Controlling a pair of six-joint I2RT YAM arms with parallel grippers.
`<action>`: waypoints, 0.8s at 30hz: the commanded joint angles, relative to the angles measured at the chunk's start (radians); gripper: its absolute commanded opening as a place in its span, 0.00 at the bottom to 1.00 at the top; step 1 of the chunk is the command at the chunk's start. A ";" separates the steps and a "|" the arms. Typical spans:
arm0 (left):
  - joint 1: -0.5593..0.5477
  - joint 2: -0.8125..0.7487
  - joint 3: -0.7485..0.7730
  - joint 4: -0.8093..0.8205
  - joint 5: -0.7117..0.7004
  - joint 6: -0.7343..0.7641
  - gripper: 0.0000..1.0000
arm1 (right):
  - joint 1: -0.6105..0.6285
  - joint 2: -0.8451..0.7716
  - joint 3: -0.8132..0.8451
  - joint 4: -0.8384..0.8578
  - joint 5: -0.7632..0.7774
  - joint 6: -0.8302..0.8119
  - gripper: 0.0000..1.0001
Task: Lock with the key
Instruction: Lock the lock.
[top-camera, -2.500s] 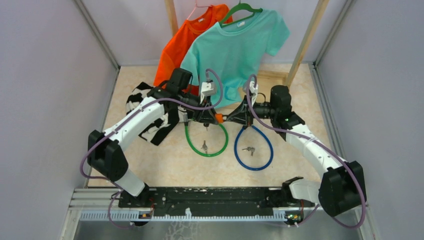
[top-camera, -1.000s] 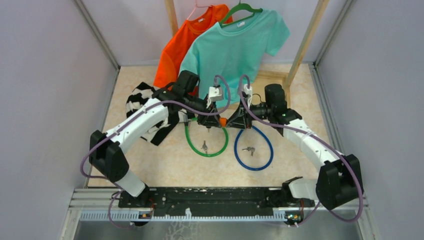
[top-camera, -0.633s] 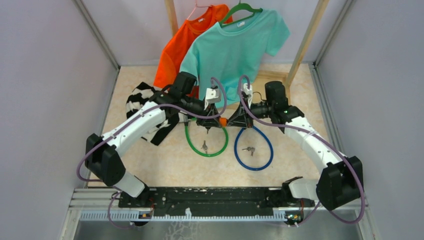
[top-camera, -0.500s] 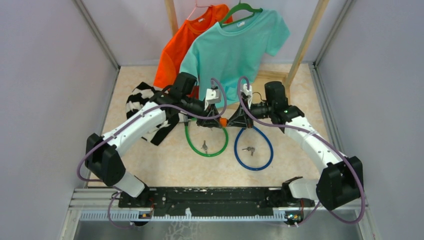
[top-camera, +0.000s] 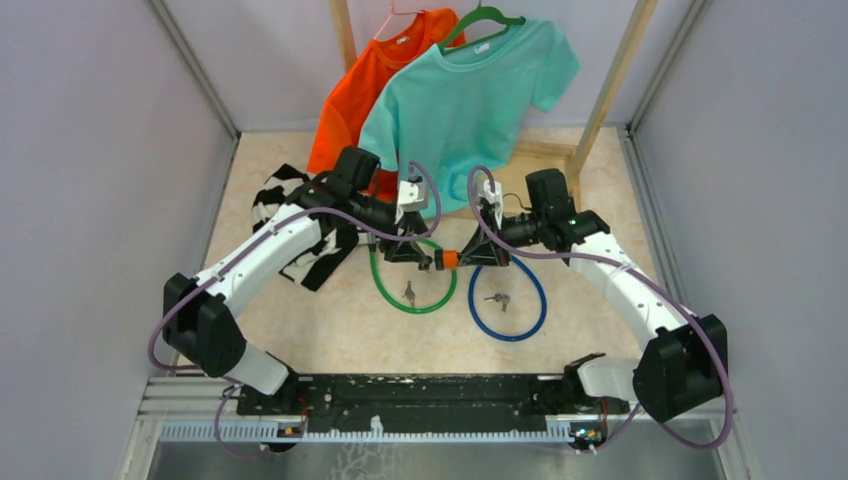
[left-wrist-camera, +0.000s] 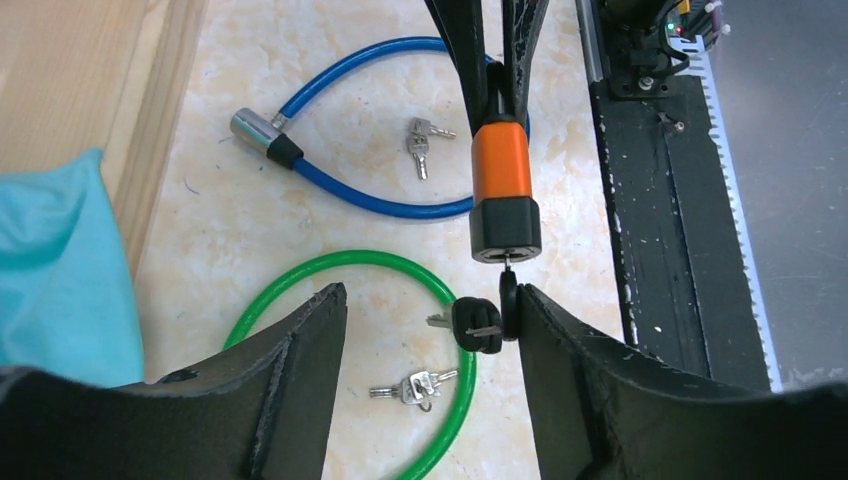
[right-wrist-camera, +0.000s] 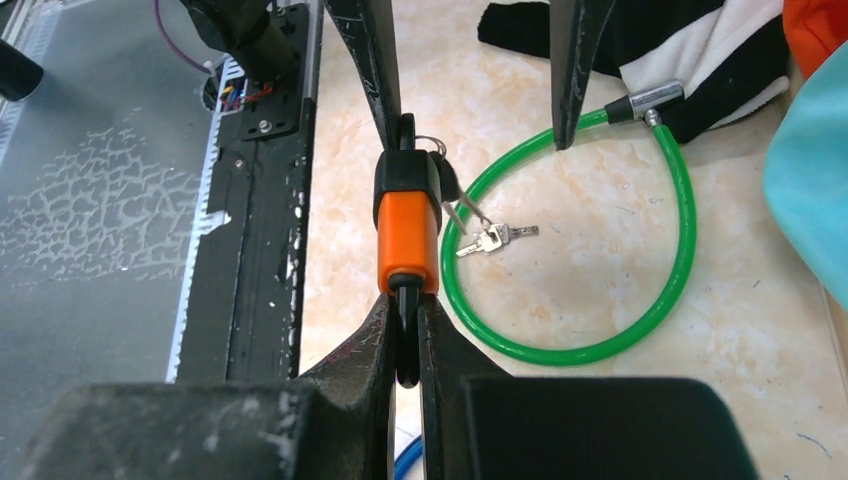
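Observation:
My right gripper (right-wrist-camera: 404, 302) is shut on the black shackle (right-wrist-camera: 405, 345) of an orange padlock (right-wrist-camera: 407, 225) and holds it above the table. The padlock also shows in the top view (top-camera: 447, 260) and the left wrist view (left-wrist-camera: 500, 175). A black-headed key (left-wrist-camera: 508, 300) sticks in its keyhole, with a second black key (left-wrist-camera: 477, 325) hanging from it. My left gripper (left-wrist-camera: 430, 295) is open around the keys. Its right finger (left-wrist-camera: 560, 340) touches the inserted key's head and its left finger is well apart.
A green cable lock (top-camera: 412, 290) and a blue cable lock (top-camera: 510, 300) lie on the table, each with small silver keys inside its loop (left-wrist-camera: 415, 385) (left-wrist-camera: 420, 145). A striped cloth (top-camera: 290, 215) lies at the left. Orange and teal shirts (top-camera: 470, 90) hang behind.
Both grippers and the padlock have moved nearer and lower. The padlock now shows plainly between them, and the left gripper sits slightly further left.

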 joint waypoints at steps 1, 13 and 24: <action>0.008 0.031 0.043 -0.114 0.035 0.032 0.62 | 0.006 -0.045 0.060 0.014 -0.030 -0.042 0.00; 0.008 0.094 0.071 -0.118 0.115 -0.037 0.28 | 0.006 -0.063 0.032 0.044 -0.002 -0.029 0.00; 0.020 0.079 0.048 -0.163 0.114 0.034 0.00 | -0.037 -0.089 0.023 0.029 0.070 -0.062 0.00</action>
